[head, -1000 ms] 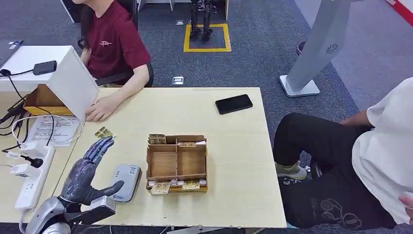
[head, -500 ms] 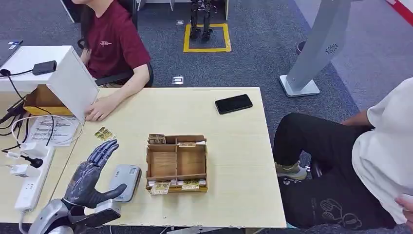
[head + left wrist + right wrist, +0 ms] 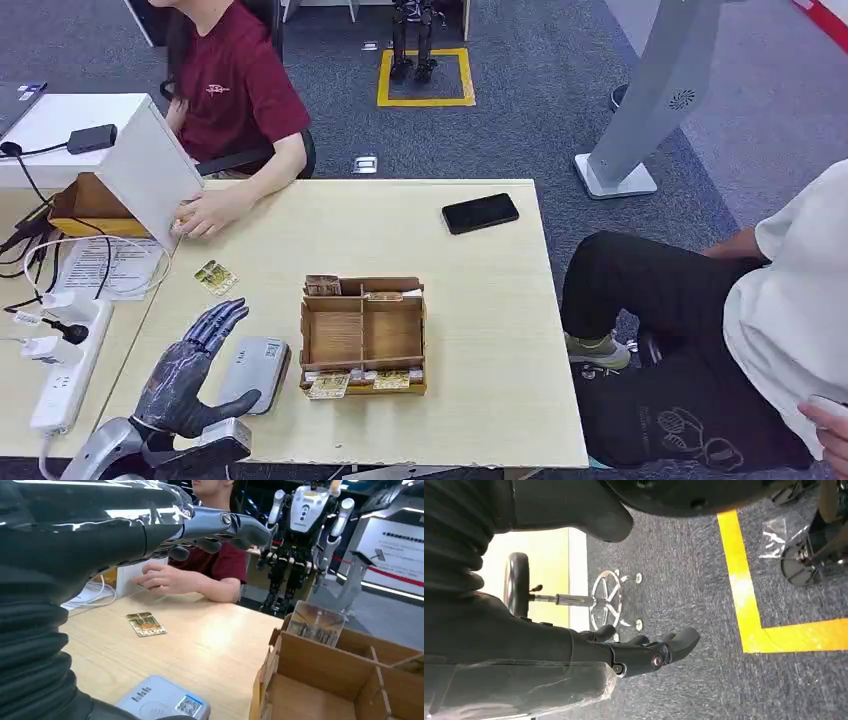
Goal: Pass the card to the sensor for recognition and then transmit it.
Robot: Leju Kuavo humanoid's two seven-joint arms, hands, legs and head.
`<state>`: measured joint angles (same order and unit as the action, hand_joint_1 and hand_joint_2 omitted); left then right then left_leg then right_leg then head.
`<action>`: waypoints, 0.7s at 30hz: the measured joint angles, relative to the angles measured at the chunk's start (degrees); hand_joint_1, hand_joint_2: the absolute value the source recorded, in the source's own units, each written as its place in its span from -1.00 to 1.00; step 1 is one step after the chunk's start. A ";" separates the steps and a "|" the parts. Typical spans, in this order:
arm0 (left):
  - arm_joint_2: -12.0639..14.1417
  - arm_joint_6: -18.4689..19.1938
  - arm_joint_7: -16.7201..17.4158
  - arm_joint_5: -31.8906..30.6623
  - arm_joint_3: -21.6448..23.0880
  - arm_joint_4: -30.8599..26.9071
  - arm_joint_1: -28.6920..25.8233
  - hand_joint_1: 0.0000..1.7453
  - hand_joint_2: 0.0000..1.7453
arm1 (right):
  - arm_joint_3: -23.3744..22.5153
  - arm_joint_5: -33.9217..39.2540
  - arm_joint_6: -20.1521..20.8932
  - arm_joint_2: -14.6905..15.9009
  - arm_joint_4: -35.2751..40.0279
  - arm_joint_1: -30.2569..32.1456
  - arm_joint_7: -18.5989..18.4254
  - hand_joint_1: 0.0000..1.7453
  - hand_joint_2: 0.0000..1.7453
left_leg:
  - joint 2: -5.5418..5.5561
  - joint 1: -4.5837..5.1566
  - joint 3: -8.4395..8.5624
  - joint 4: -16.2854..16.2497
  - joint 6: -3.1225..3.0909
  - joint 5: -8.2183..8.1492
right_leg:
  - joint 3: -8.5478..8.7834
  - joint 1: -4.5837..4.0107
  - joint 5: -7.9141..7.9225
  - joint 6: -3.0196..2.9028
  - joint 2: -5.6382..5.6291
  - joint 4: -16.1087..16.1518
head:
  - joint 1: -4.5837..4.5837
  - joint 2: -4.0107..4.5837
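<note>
A small gold-patterned card [image 3: 215, 277] lies flat on the table's left part, also seen as the card [image 3: 145, 624] in the left wrist view. The grey card sensor [image 3: 254, 373] sits near the table's front edge; the sensor [image 3: 162, 706] shows close under the wrist camera. My left hand [image 3: 190, 365] hovers open beside the sensor on its left, fingers stretched toward the card and short of it, holding nothing. The left hand's fingers [image 3: 220, 527] reach out above the table. My right hand [image 3: 644, 652] hangs open over the carpet, empty.
A cardboard organiser box [image 3: 363, 334] with more cards stands mid-table, right of the sensor. A black phone [image 3: 480, 212] lies at the far right. A person in a red shirt [image 3: 235, 90] rests a hand [image 3: 208, 210] by a white box [image 3: 150, 170]. Cables and a power strip [image 3: 60, 370] lie left. Another person [image 3: 790, 310] sits right.
My left hand has barely moved, and the card still lies free on the table. The seated person's hand shifted slightly.
</note>
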<state>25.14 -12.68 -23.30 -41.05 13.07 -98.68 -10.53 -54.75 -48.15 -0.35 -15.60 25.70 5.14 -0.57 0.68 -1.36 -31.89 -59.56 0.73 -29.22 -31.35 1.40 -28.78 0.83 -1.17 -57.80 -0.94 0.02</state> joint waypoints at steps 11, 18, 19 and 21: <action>1.66 -0.07 1.81 -0.26 2.36 0.20 -1.28 -1.00 1.00 | -4.18 -4.86 3.48 -1.93 6.41 1.34 -0.59 -1.00 1.00 | 0.00 0.02 -0.01 0.00 0.00 0.00 | 0.00 0.02 0.00 0.00 0.01 0.01 | 0.04 0.00; 2.12 -0.11 2.19 -0.48 4.00 0.98 -1.21 -1.00 1.00 | -6.34 -6.76 3.78 -2.08 6.89 1.56 -0.16 -1.00 1.00 | 0.00 0.01 -0.01 0.00 0.00 0.00 | 0.00 0.01 0.00 0.00 0.00 0.00 | 0.04 0.00; 2.12 -0.11 2.19 -0.46 4.13 1.09 -1.21 -1.00 1.00 | -6.52 -6.76 3.78 -2.08 6.91 1.58 -0.16 -1.00 1.00 | 0.00 0.01 -0.01 0.00 0.00 0.00 | 0.00 0.01 0.00 0.00 0.00 0.00 | 0.07 0.00; 2.12 -0.11 2.19 -0.48 4.24 1.27 -1.18 -1.00 1.00 | -6.69 -6.80 3.78 -2.08 7.02 1.60 -0.16 -1.00 1.00 | 0.00 0.01 -0.01 0.00 0.00 0.00 | 0.00 0.01 0.00 0.00 0.00 0.00 | 0.07 0.00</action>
<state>27.26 -12.79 -21.11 -41.53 17.31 -97.42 -11.71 -61.44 -54.95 3.43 -17.68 32.72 6.74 -0.72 0.68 -1.36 -31.90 -59.56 0.73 -29.22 -31.36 1.41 -28.79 0.83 -1.17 -57.80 -0.87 0.02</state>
